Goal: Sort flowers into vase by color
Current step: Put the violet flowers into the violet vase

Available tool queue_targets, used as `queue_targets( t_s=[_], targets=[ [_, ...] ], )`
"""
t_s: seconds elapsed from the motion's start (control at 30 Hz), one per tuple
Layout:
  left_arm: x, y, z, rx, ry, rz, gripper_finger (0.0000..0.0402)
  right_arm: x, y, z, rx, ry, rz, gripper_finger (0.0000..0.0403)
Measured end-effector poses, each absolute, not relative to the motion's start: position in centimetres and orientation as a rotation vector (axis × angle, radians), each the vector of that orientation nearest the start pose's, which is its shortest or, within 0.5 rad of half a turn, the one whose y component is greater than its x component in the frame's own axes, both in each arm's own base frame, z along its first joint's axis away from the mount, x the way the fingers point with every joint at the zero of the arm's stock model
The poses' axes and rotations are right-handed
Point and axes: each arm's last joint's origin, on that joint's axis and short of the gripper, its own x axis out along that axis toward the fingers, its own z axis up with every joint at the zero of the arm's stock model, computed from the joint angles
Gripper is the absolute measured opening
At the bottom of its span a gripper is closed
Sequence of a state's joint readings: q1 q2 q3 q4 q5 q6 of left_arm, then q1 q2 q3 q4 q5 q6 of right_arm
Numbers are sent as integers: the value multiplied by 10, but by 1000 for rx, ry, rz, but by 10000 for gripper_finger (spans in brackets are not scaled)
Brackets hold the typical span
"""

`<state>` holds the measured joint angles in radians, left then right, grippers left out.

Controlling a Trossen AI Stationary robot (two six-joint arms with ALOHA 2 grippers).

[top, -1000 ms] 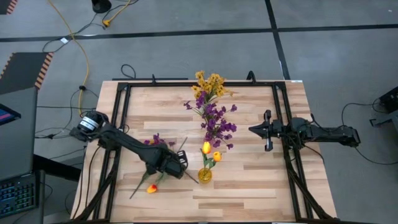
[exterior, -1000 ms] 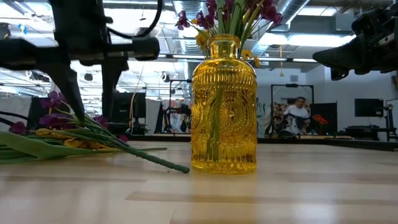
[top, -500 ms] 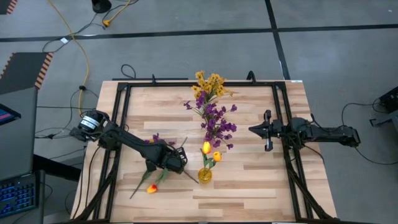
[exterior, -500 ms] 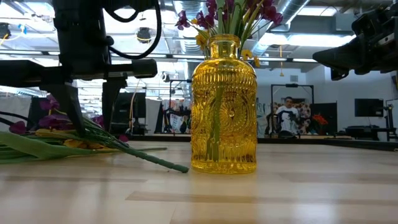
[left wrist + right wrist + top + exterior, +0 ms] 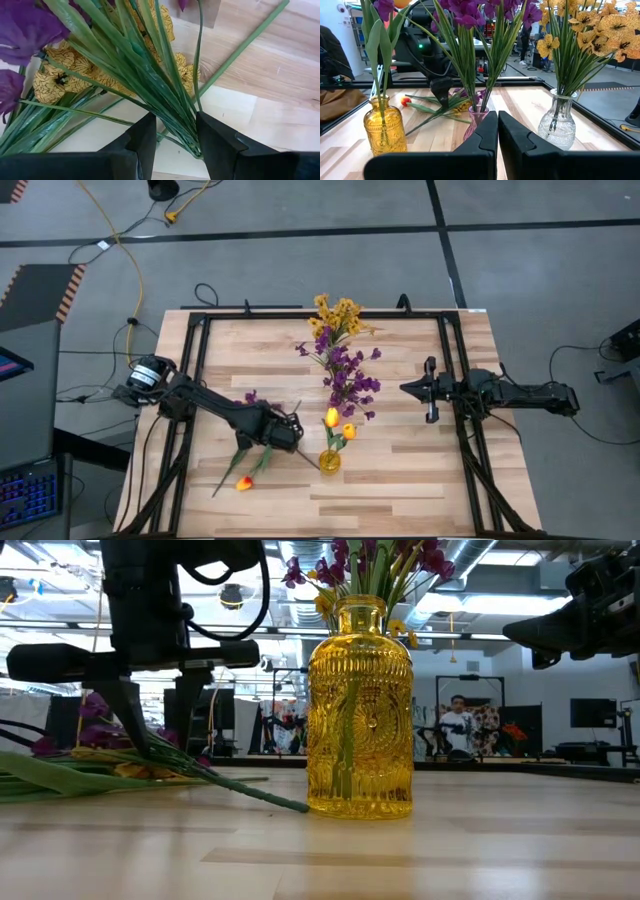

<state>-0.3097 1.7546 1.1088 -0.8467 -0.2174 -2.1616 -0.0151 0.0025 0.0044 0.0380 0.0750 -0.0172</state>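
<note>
Loose flowers lie flat on the table left of the vases: an orange tulip (image 5: 243, 483), purple blossoms (image 5: 250, 397) and small yellow blooms (image 5: 60, 80), with a bundle of green leaves (image 5: 165, 85). My left gripper (image 5: 274, 430) (image 5: 176, 145) is open and points down into this pile, one finger on each side of the leaf bundle. The yellow vase (image 5: 329, 461) (image 5: 360, 710) holds tulips (image 5: 332, 418). A pink vase (image 5: 477, 120) holds purple blossoms (image 5: 350, 380), and a clear vase (image 5: 561, 125) holds yellow blooms (image 5: 336, 312). My right gripper (image 5: 430, 390) (image 5: 497, 135) waits shut at the right. My left gripper comes from above, pointing down, with its open fingers (image 5: 145, 142) on both sides of the green leaf bundle (image 5: 187, 135), near where the leaves run together. The flowers lie on the table. Whether the fingers touch the leaves, I cannot tell.
The three vases stand in a row down the table's middle, from the clear one at the far side to the yellow one nearest. A black frame (image 5: 195, 380) runs around the tabletop. Bare wood (image 5: 400, 480) lies near and right of the yellow vase. A person (image 5: 458, 720) stands far behind.
My left gripper has moved a little toward the table's far edge and come down onto the loose flowers, staying open. My right arm has kept still.
</note>
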Motion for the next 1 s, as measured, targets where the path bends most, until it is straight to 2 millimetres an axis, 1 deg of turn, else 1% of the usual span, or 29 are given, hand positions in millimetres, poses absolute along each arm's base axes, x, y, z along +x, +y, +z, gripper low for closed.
queue_targets(
  t_s=[0.13,0.23,0.43,0.67,0.87,1.0],
  targets=[
    [295,-86,168,-1358,822,1358,125,97,-4,169,-16,-39,-91,43],
    [296,-85,165,-1346,844,1360,116,97,-4,168,-16,-39,-91,43],
    [299,-85,152,-1301,894,1374,68,97,-4,168,-16,-39,-91,43],
    [300,-85,151,-1275,901,1368,9,97,-4,168,-16,-39,-92,43],
    [299,-86,152,-1259,920,1354,2,97,-4,168,-16,-39,-92,43],
    [300,-90,158,-1261,926,1339,1,97,-4,169,-16,-39,-92,43]
  ],
)
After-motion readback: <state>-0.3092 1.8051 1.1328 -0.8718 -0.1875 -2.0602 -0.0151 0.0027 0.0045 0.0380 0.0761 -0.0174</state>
